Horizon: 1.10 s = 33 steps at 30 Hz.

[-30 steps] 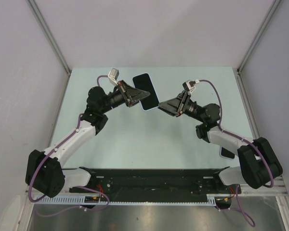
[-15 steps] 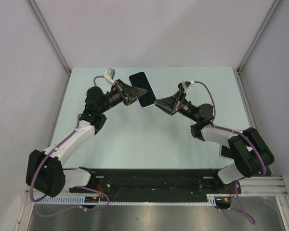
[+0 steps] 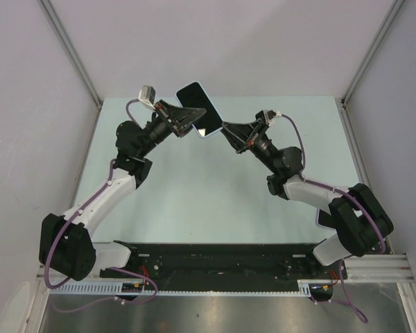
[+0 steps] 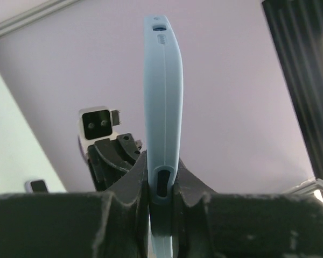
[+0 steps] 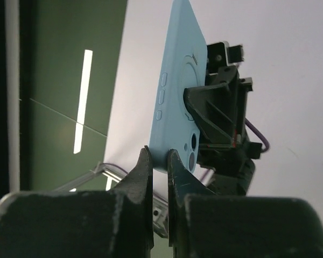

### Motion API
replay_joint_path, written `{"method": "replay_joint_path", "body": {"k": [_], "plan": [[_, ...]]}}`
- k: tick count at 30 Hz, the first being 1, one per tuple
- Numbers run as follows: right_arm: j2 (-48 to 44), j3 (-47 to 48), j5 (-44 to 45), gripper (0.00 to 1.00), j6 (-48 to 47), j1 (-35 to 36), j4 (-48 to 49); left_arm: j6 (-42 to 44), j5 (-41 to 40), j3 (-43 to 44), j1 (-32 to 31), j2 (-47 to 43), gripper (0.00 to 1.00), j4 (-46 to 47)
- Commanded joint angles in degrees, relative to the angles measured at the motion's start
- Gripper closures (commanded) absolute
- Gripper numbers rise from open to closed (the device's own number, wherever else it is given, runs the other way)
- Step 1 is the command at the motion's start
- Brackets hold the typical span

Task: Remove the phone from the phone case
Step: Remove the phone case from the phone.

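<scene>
While left gripper (image 4: 161, 185) jaws pinch the phone case (image 4: 162, 97) | right gripper (image 5: 160, 161) jaws pinch its camera corner | rim likely soft, phone (image 3: 195, 101) slippery

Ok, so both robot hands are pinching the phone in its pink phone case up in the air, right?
Not quite. The phone case is light blue, not pink, as the right wrist view shows. The rest is right: the left gripper and the right gripper both pinch it up in the air.
</scene>
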Motion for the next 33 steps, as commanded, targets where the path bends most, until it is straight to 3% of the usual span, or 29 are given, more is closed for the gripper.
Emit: {"method": "replay_joint_path", "body": {"k": [1,12,19,23,26,27,29,30,33], "plan": [[2.2,7.1,9.8,1.0,8.8,3.3,14.7,-3.1,4.5,4.0,-2.5,-3.6,1.0,10.6],[5.5,13.5,12.2,1.0,9.5,5.9,14.7,-1.5,3.8,8.0,-3.9,-6.6,1.0,8.7],[3.7,13.5,8.2,1.0,4.2,6.0,13.6,-0.1,3.1,8.4,-4.7,-8.5,1.0,5.1],[-2.9,7.8,3.9,1.0,-4.4,3.8,4.3,1.6,3.0,8.6,-4.6,-10.1,1.0,1.6],[-11.7,2.6,1.5,0.98,-14.1,0.5,-9.9,3.8,2.9,8.6,-4.4,-11.3,1.0,-2.5],[-13.9,1.7,0.8,0.78,-16.0,-0.4,-16.8,4.4,2.8,8.2,-4.2,-12.1,1.0,-3.6],[-18.7,-0.8,-2.0,0.55,-16.9,-3.6,-19.7,5.6,1.6,7.0,-3.7,-12.9,1.0,-7.1],[-20.1,-1.0,-4.6,0.33,-19.0,-4.4,-21.3,5.9,1.0,6.9,-3.5,-13.2,1.0,-8.6],[-25.1,0.6,-8.8,0.13,-24.7,-5.9,-30.4,5.7,0.9,6.9,-3.2,-11.9,1.0,-10.7]]}}
